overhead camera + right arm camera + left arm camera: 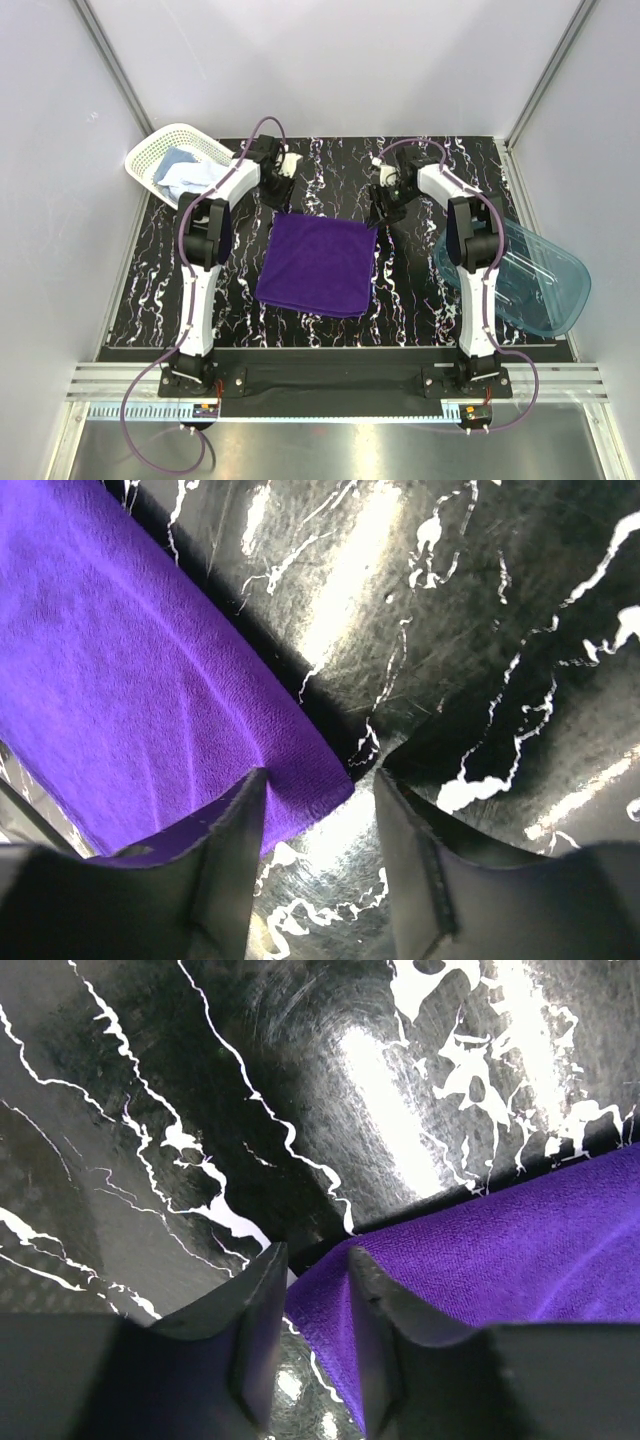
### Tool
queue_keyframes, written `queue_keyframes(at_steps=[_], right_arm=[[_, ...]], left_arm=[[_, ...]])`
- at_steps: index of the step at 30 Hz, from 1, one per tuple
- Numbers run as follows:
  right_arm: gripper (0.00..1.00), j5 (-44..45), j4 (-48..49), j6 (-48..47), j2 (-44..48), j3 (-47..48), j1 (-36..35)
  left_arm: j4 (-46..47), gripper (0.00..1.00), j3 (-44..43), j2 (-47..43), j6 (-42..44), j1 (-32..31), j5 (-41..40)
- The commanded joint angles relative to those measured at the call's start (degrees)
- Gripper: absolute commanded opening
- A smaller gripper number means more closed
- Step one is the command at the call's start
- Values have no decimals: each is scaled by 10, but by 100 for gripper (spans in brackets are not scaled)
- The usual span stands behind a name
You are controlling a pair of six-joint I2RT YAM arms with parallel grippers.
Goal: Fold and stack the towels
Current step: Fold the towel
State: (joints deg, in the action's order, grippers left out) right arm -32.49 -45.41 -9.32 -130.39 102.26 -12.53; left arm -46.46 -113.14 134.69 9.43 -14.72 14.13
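**A:** How far is the work taken?

**B:** Barely begun, it is judged. The purple towel (318, 265) is spread flat mid-table, and no stack is seen. The light blue towel (188, 172) is bundled in the basket (150, 148).

**A:** And the claws?

**B:** The left gripper (310, 1265) and right gripper (312, 785) are set at its far corners, jaws parted, nothing clamped.

**A:** What is hidden?

**B:** The white towel cannot be made out. Whether the purple one is already folded cannot be told.

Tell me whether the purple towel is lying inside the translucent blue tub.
No, the purple towel lies flat on the marbled table, apart from the blue tub.
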Motion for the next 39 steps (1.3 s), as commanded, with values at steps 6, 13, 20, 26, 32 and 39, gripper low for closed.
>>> queue_keyframes(at_steps=[6, 13, 20, 26, 32, 39], right_arm=[[33, -34, -32, -50, -29, 35, 1], [0, -19, -12, -54, -23, 22, 15], [26, -35, -21, -62, -24, 39, 21], [41, -43, -25, -63, -29, 56, 21], [41, -52, -33, -70, -41, 70, 22], [40, -66, -41, -76, -57, 80, 21]], left_arm=[[-11, 20, -24, 10, 28, 14, 32], [-13, 5, -30, 12, 19, 19, 46], [-25, 39, -35, 3, 23, 30, 56], [-35, 38, -40, 5, 38, 37, 71], [-43, 35, -46, 19, 45, 36, 80], [-43, 17, -52, 26, 46, 37, 95]])
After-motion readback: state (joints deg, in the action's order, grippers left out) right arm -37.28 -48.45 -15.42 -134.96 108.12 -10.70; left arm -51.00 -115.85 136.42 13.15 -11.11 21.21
